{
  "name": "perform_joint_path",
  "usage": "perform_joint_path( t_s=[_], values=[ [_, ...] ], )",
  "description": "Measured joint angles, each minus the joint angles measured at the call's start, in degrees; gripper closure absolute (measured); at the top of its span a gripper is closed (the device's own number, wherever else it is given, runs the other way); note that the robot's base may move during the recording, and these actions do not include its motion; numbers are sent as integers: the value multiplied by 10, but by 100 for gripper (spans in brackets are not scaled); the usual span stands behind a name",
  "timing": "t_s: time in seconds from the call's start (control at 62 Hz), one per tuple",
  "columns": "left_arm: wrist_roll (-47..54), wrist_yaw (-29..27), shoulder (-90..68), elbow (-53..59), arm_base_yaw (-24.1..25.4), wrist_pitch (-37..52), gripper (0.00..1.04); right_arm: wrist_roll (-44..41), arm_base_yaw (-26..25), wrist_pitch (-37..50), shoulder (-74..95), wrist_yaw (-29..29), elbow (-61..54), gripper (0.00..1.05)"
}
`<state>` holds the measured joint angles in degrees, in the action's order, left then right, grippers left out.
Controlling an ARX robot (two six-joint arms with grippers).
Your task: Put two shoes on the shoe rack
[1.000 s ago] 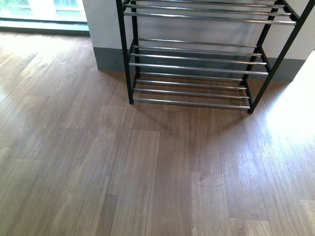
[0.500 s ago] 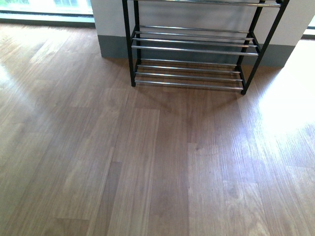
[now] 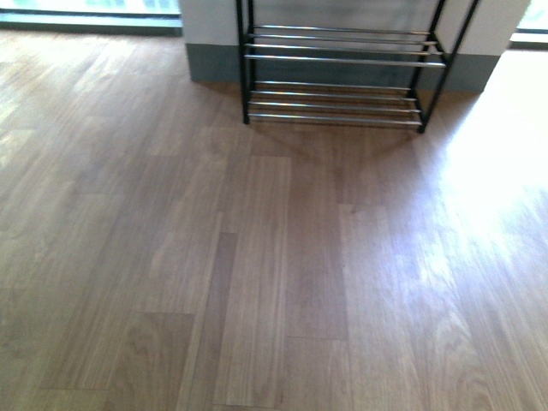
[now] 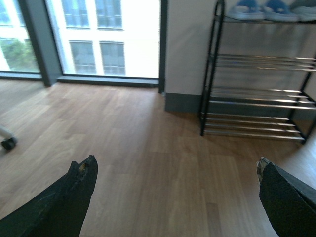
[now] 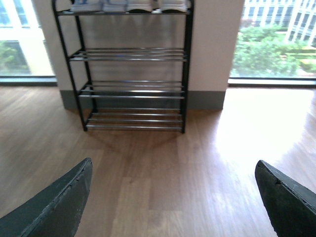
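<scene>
Wood floor [image 3: 257, 257] bare; shoe rack [image 5: 133, 69] against wall, shoes [image 5: 128, 5] on top shelf. Left gripper [image 4: 175, 190] and right gripper [image 5: 173, 192] spread, empty. Placement looks done; next, likely retreat.

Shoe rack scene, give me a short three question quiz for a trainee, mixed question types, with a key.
1. True or false: the left tool is holding a shoe.
2. Which shelf of the shoe rack carries the shoes? A top, B middle, C bottom.
3. Fill in: the rack stands on a ____ floor.

Key: 1 false, both the left and the right tool are open and empty. 2 A. 3 wooden.
</scene>
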<state>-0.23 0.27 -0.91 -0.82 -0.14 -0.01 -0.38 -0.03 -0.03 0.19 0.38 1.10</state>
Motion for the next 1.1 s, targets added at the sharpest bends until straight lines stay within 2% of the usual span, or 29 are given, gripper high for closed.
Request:
perform_joint_path(
  t_s=[1.097],
  values=[
    [0,-3,0,0,0,0,9,0,0,0,1,-2,0,9]
  ],
)
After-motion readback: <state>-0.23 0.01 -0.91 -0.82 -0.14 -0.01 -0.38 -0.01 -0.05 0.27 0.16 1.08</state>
